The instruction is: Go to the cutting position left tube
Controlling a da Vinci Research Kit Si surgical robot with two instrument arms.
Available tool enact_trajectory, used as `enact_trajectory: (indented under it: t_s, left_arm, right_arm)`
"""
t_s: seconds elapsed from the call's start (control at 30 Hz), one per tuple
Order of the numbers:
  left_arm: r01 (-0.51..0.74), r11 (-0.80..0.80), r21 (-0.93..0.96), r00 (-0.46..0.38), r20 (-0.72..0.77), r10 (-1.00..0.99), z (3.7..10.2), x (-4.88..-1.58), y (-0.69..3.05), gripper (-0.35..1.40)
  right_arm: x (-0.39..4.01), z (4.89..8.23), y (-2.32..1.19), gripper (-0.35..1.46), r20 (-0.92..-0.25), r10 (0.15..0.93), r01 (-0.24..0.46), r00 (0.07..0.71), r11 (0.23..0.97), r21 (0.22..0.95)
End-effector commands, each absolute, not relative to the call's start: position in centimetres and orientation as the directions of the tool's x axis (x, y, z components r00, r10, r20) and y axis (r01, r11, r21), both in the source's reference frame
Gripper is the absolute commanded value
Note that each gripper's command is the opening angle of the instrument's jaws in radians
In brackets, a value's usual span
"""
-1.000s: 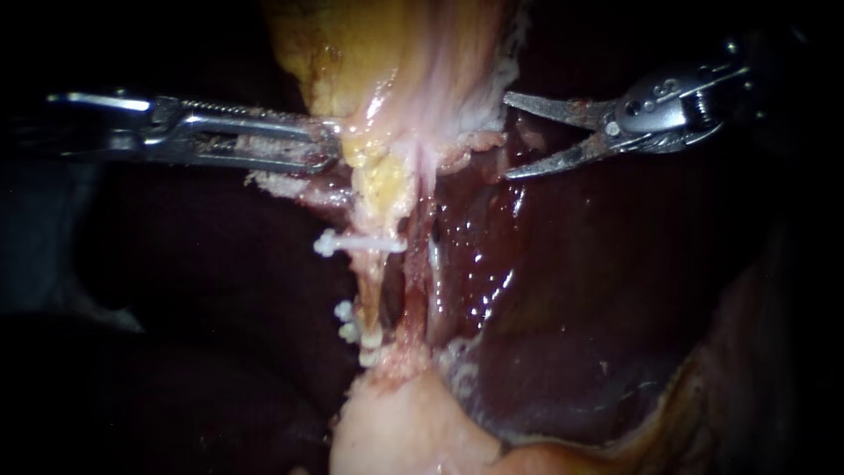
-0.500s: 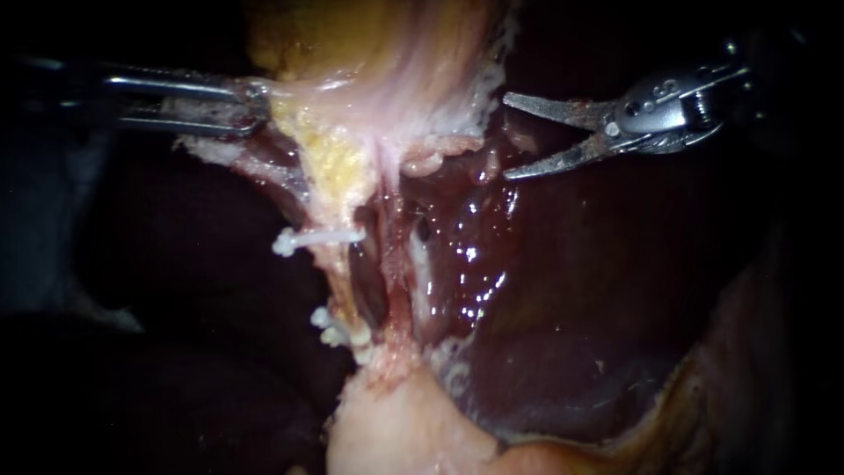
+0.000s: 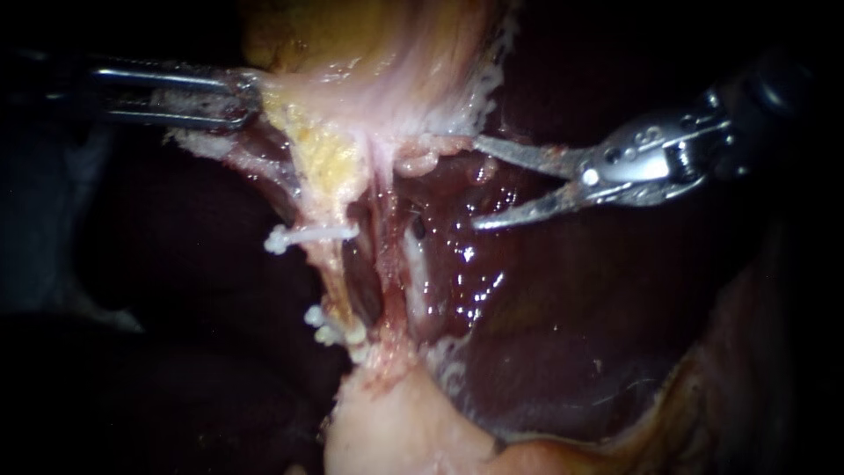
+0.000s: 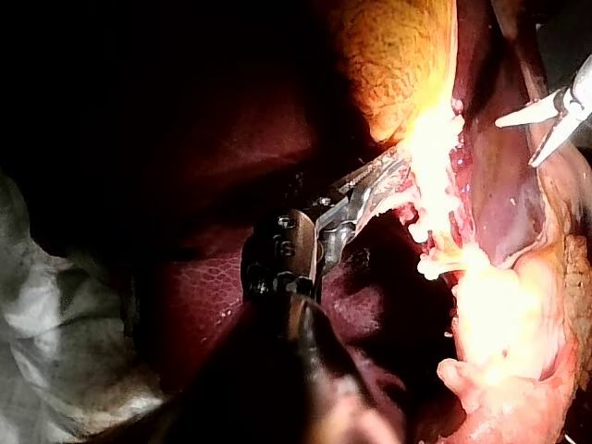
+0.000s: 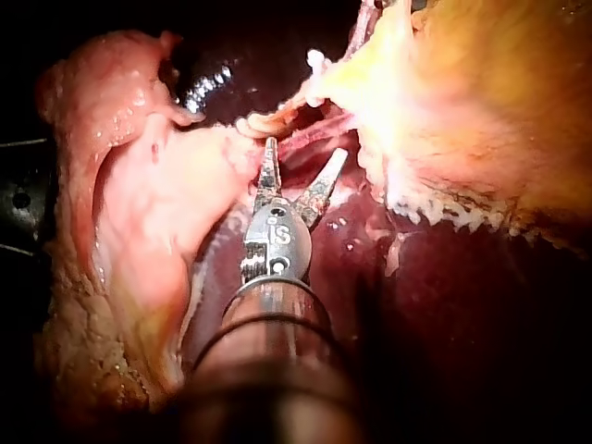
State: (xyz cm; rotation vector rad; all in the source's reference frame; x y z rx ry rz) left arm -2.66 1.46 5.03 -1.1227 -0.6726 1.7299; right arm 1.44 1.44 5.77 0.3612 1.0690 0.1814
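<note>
The right instrument (image 3: 479, 182) is sliding in leftward from where it hung half a second ago, its tips now drawing closer to the stalk of tissue under the gallbladder (image 3: 378, 53). Its jaws are standing wide apart with nothing between them, the upper tip lying by the pale frayed edge of tissue, the lower one hovering over the glistening liver (image 3: 563, 308). The left instrument (image 3: 255, 98) is keeping its place, its jaws clamping the pale yellowish edge of the gallbladder and pulling it out to the left. The left tube (image 3: 334, 277) is running down the left side of the stretched stalk, with a white clip (image 3: 308, 236) crossing it higher up and a cluster of clips (image 3: 330, 327) lower down. The open jaws are sitting to the right of it, not yet around it. In the right wrist view, the right instrument (image 5: 305, 153) is showing its spread jaws pointing at the pink strands ahead.
</note>
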Motion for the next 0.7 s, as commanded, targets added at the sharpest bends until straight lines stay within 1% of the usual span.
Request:
enact_trajectory:
  t_s: [0.03,0.2,0.37,0.63,0.7]
  left_arm:
    - [-0.409,-0.413,-0.814,-0.144,-0.389,0.91,5.03,-2.66,1.46,-0.35]
    - [-0.41,-0.413,-0.813,-0.144,-0.39,0.91,5.04,-2.68,1.45,-0.35]
    - [-0.41,-0.413,-0.813,-0.143,-0.39,0.91,5.03,-2.68,1.45,-0.35]
    - [-0.411,-0.413,-0.813,-0.143,-0.39,0.91,5.03,-2.68,1.45,-0.35]
    - [-0.411,-0.413,-0.813,-0.143,-0.39,0.91,5.03,-2.69,1.44,-0.35]
  right_arm:
    - [1.48,5.78,1.39,1.45,-0.819,0.327,0.036,0.472,0.921,0.388]
    - [1.74,5.87,1.12,1.45,-0.807,0.37,0.071,0.46,0.891,0.449]
    - [1.94,6.06,0.92,1.45,-0.789,0.407,0.097,0.46,0.86,0.501]
    - [2.07,6.37,0.79,1.41,-0.762,0.448,0.128,0.468,0.818,0.561]
    - [2.07,6.46,0.79,1.41,-0.759,0.451,0.127,0.47,0.816,0.564]
